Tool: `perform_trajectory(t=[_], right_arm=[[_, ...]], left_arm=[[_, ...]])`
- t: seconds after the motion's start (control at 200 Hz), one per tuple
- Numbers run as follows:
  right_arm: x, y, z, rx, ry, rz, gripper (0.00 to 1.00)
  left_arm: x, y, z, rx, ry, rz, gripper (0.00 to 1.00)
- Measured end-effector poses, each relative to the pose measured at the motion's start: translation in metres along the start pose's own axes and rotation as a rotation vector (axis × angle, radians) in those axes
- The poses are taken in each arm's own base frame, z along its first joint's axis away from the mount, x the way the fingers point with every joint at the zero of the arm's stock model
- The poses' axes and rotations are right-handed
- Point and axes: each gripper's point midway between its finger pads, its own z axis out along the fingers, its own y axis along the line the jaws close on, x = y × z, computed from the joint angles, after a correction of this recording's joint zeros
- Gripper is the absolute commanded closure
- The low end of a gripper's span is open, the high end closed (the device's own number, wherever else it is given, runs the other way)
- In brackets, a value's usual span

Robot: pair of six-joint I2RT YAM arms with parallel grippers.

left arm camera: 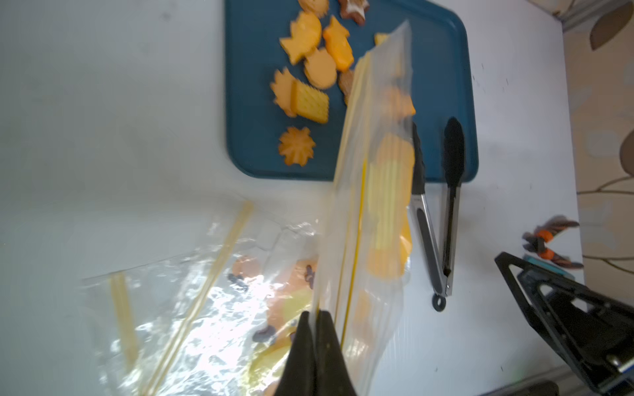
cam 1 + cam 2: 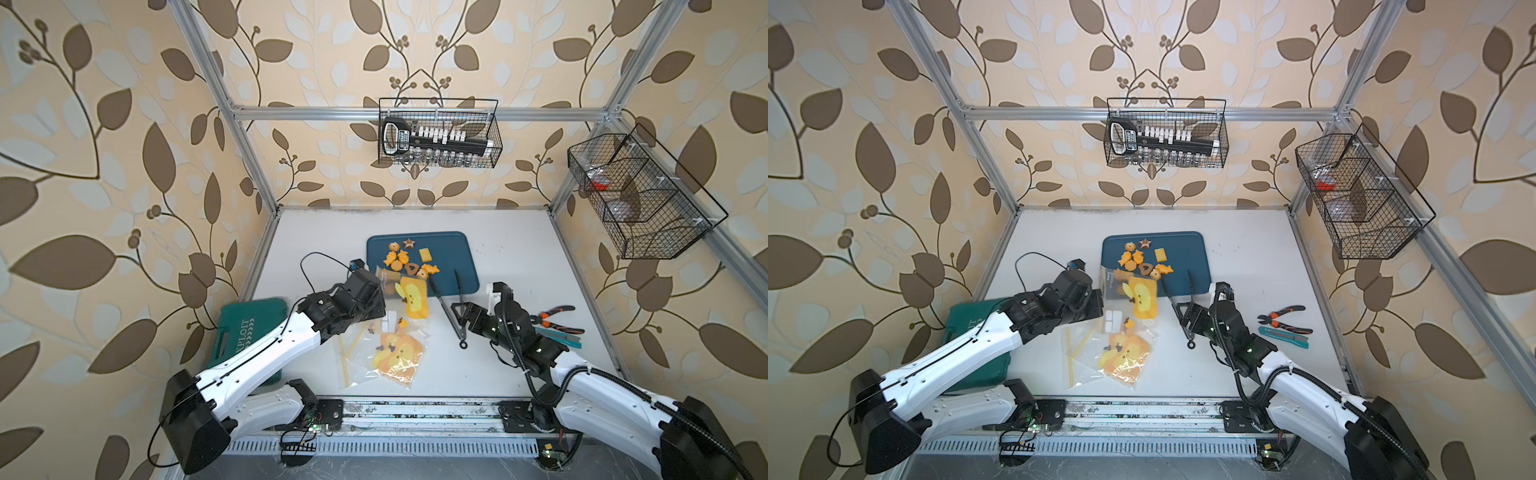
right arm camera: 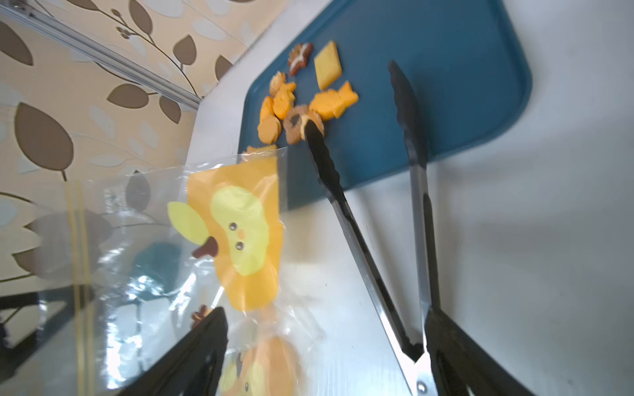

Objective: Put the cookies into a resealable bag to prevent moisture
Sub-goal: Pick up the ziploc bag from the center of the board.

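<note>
Leaf-patterned wallpaper and an aluminium frame surround a white tabletop [image 2: 519, 257], where a flat dark-blue plastic tray [image 2: 457, 253] lies toward the back. Small orange-yellow and brown cookies [image 2: 409, 264] shaped as stars, fish, flowers and squares sit clustered on the tray's left part, none of them in a bag. The left gripper [image 1: 314, 317] has its black fingers pressed together on the edge of a clear plastic resealable bag [image 2: 411, 297] printed with an orange-yellow cartoon, holding it raised and edge-on just in front of the cookies. A second clear printed bag [image 2: 395, 353] lies crumpled flat on the table nearer the robot. Black-tipped steel tongs [image 2: 446, 307] rest splayed, tips on the tray, one tip seemingly against a brown cookie. The right gripper [image 3: 324, 312] stands with jaws wide apart at the tongs' hinge end, gripping nothing. A green plastic case [image 2: 249, 328] lies at the left; orange-handled pliers [image 2: 557, 316] and a teal utility knife [image 2: 557, 334] lie at the right.
</note>
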Motion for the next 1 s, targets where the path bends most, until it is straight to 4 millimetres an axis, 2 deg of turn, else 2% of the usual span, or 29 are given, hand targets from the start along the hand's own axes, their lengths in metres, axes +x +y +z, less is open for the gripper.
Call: perform_trajectory(t=[0.065,0.135,0.225,0.3,0.365,0.43,0.495,0.575,0.655,0.74,1.0], right_arm=[[-0.01,0.003,-0.001,0.011,-0.035,-0.051,0.01],[-0.017,-0.001,0.001,0.053,-0.059,-0.089,0.01],[-0.019,-0.01,0.006,0.113,-0.068,-0.13,0.01],[-0.016,-0.018,0.009,0.157,-0.051,-0.164,0.01],[-0.012,-0.023,0.01,0.178,-0.031,-0.185,0.01],[-0.009,-0.026,0.012,0.192,-0.012,-0.202,0.01],[-0.008,-0.026,0.013,0.201,0.0,-0.218,0.0],[-0.006,-0.027,0.015,0.209,0.015,-0.239,0.0],[-0.001,-0.032,0.018,0.223,0.038,-0.257,0.0],[0.006,-0.038,0.023,0.242,0.069,-0.273,0.0],[0.021,-0.05,0.034,0.275,0.126,-0.294,0.0]], left_arm=[[-0.035,0.026,-0.022,-0.118,-0.075,-0.036,1.0],[-0.069,0.065,-0.046,-0.275,-0.138,-0.087,1.0],[-0.1,0.108,-0.078,-0.479,-0.182,-0.12,1.0],[-0.119,0.123,-0.099,-0.613,-0.196,-0.093,1.0],[-0.13,0.125,-0.102,-0.674,-0.181,-0.056,1.0],[-0.133,0.121,-0.086,-0.688,-0.122,-0.013,1.0],[-0.125,0.114,-0.056,-0.654,-0.027,0.015,1.0],[-0.104,0.105,-0.01,-0.572,0.088,0.024,1.0],[-0.079,0.1,0.021,-0.498,0.178,0.008,1.0],[-0.062,0.093,0.039,-0.423,0.225,-0.021,1.0],[-0.037,0.077,0.082,-0.25,0.247,-0.073,1.0]])
